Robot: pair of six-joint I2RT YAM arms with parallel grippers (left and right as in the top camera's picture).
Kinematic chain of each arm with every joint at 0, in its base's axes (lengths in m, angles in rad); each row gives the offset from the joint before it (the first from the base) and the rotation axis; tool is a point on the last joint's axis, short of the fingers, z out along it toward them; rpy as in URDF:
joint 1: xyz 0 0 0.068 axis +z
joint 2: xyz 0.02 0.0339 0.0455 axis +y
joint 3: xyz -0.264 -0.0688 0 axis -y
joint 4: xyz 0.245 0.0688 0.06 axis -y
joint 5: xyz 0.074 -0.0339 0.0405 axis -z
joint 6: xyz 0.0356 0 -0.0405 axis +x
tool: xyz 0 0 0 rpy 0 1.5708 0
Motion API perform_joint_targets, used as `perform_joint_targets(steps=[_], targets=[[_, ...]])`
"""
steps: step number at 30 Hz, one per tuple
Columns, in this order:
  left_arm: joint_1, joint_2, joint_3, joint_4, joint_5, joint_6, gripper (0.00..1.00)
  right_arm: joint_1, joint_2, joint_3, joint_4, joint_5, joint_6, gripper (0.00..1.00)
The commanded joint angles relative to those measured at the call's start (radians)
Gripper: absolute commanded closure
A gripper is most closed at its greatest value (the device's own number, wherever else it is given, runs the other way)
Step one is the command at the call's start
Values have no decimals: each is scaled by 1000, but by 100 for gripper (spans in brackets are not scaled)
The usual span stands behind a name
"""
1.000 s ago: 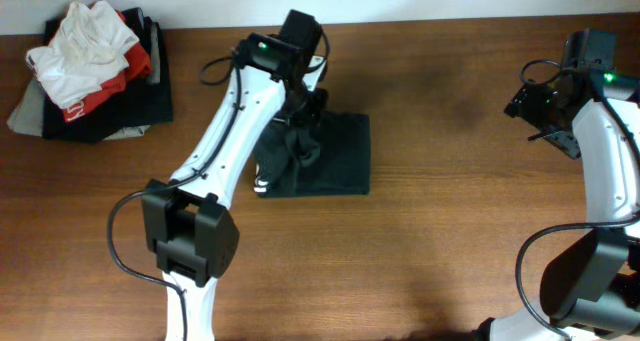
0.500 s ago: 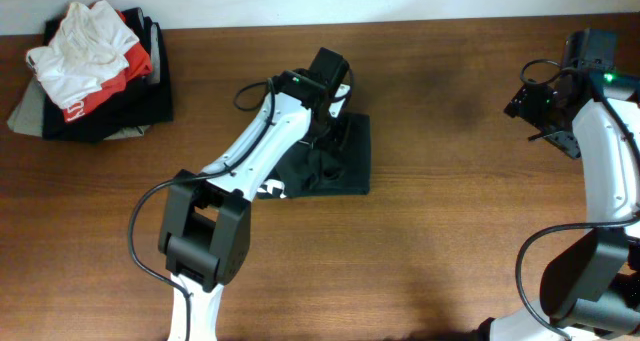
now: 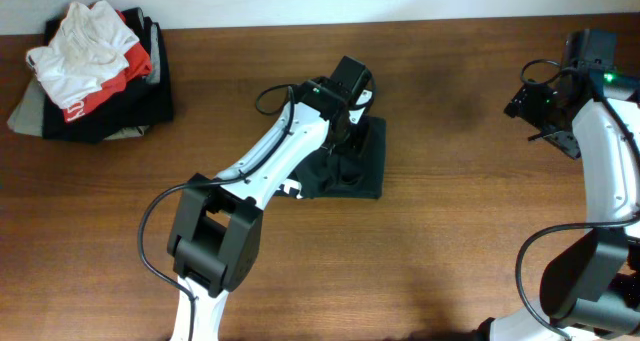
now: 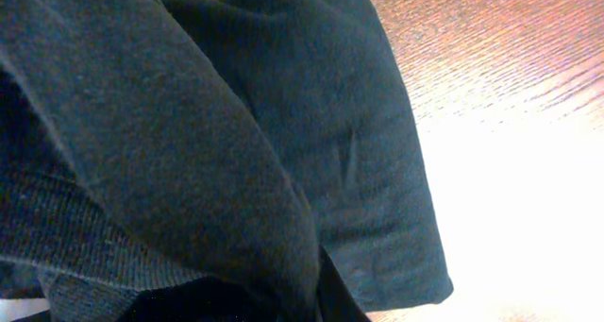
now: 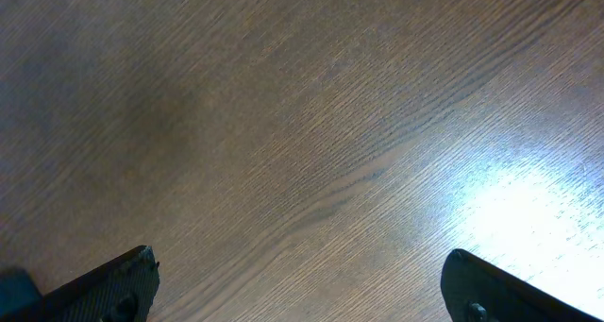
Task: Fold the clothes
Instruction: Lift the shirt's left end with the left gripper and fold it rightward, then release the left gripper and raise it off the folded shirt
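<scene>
The charcoal-black soft cotton T-shirt [image 3: 365, 171] lies in a compact, roughly rectangular folded bundle at the middle of the brown wood-grain table [image 3: 450, 241], slightly toward the far edge. A small patch of white print [image 3: 292, 189] shows at the bundle's near left corner. The left gripper [image 3: 338, 149] is above the bundle's right portion, and the fabric there rises in a bunched ridge around it. The left wrist view is filled with thick dark folds [image 4: 189, 171] pressed close to the lens, with bare table [image 4: 510, 124] to one side. The fingers themselves are lost against the dark cloth, but the jaws appear to be together and clamped on a fold of the T-shirt. The right gripper [image 5: 302, 298] hangs over bare wood at the far right of the table, well apart from the garment. Its black fingers [image 5: 118, 279] stand wide apart with nothing between them. At the far left corner sits a pile of clothes: a crumpled white cloth garment [image 3: 80, 46] on top, a red garment with small white lettering [image 3: 105, 86] beneath it, and dark folded items [image 3: 100, 121] at the bottom.
</scene>
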Motion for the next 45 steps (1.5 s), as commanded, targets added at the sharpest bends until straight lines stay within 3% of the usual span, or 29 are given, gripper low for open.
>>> perform_joint_targets(steps=[1,3,4,8,10,16,20,23,25,30,33,37,45], targets=[[-16,-23,-7,20,23,-2,91,0,5,1,3,23,5,1],[-26,-23,-17,35,24,-2,89,0,5,1,3,23,5,2],[-37,-22,-22,35,31,-2,79,0,5,1,3,23,5,1],[-74,-22,-29,46,45,-2,76,0,5,1,3,23,5,1],[-100,-22,-29,51,42,-2,62,0,5,1,3,23,5,1],[-126,-34,-10,48,21,11,68,0,5,1,3,23,5,1],[-94,-104,115,-45,-134,13,68,0,5,1,3,23,5,1],[-35,-169,202,-98,-261,13,59,0,5,1,3,23,5,1],[16,-195,215,-100,-273,3,46,0,5,1,3,23,5,1],[152,-142,214,-156,-61,-56,32,0,5,1,3,23,5,1],[208,-47,214,-160,41,-88,28,0,5,1,3,23,5,1],[248,68,214,-157,254,-87,28,0,5,1,3,23,5,1],[248,167,214,-88,359,-68,28,0,5,1,3,23,5,1]])
